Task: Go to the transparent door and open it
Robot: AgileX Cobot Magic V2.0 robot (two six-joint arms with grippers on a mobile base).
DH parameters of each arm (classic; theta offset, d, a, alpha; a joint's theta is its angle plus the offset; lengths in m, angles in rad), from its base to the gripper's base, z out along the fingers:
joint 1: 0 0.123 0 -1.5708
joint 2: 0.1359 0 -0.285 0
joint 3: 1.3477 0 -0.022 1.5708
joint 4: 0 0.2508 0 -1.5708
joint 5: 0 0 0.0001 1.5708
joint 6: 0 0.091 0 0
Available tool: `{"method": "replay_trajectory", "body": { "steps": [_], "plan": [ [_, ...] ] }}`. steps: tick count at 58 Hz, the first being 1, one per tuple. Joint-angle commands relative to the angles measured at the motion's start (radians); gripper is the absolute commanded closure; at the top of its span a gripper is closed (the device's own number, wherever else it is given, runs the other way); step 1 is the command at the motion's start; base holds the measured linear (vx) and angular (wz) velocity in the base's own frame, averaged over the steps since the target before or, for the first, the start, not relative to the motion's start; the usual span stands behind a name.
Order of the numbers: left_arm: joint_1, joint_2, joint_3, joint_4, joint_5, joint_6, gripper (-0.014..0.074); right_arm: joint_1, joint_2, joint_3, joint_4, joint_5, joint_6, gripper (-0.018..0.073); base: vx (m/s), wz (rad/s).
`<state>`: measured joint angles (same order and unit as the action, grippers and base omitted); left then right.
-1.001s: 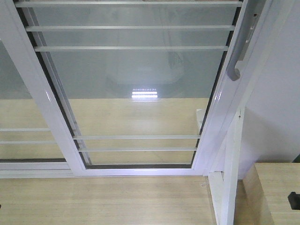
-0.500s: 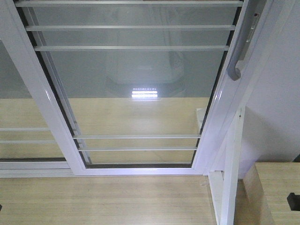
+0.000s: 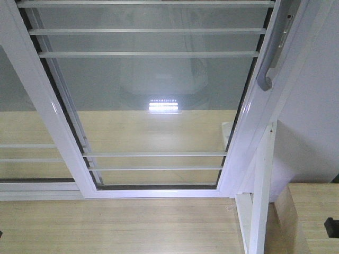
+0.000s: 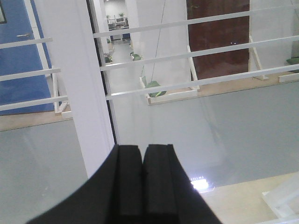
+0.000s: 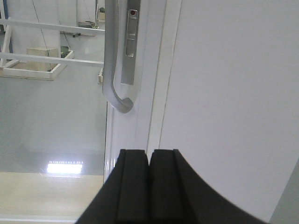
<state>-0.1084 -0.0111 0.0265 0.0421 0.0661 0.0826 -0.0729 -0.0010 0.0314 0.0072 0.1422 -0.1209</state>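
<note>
The transparent door [image 3: 153, 100] fills the front view: clear glass in a white frame, crossed by thin white bars. Its curved grey handle [image 3: 269, 58] sits on the right stile near the top. In the right wrist view the handle [image 5: 110, 70] hangs above and slightly left of my right gripper [image 5: 149, 151], apart from it. That gripper is shut and empty. My left gripper [image 4: 142, 148] is also shut on nothing, in front of the glass just right of a white stile [image 4: 77, 84]. Only a bit of each gripper shows in the front view.
A handle-less glass panel [image 3: 24, 132] overlaps the door on the left. A white wall [image 3: 312, 116] and a slanted white post [image 3: 259, 201] stand right of the door. A light wooden block [image 3: 307, 217] lies at the lower right, and wood flooring [image 3: 116, 227] runs below the door track.
</note>
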Motion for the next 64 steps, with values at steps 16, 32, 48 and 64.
{"method": "replay_trajectory", "body": {
  "steps": [16,32,48,64],
  "plan": [
    [-0.003,0.008,0.029,-0.010,-0.179,-0.011,0.0602,-0.004,0.019,0.011,-0.007,-0.185,-0.008,0.0567,0.00,0.00],
    [-0.003,0.008,-0.015,-0.063,-0.207,-0.039,0.0602,-0.004,0.019,-0.104,0.016,-0.097,0.040,0.0563,0.00,0.00],
    [-0.003,0.154,-0.265,-0.087,-0.090,-0.037,0.0602,-0.004,0.192,-0.424,0.018,0.112,-0.100,0.0561,0.00,0.00],
    [-0.003,0.514,-0.403,-0.013,-0.200,-0.030,0.0602,-0.004,0.550,-0.540,0.022,0.006,-0.174,0.0561,0.00,0.00]
  ]
}}
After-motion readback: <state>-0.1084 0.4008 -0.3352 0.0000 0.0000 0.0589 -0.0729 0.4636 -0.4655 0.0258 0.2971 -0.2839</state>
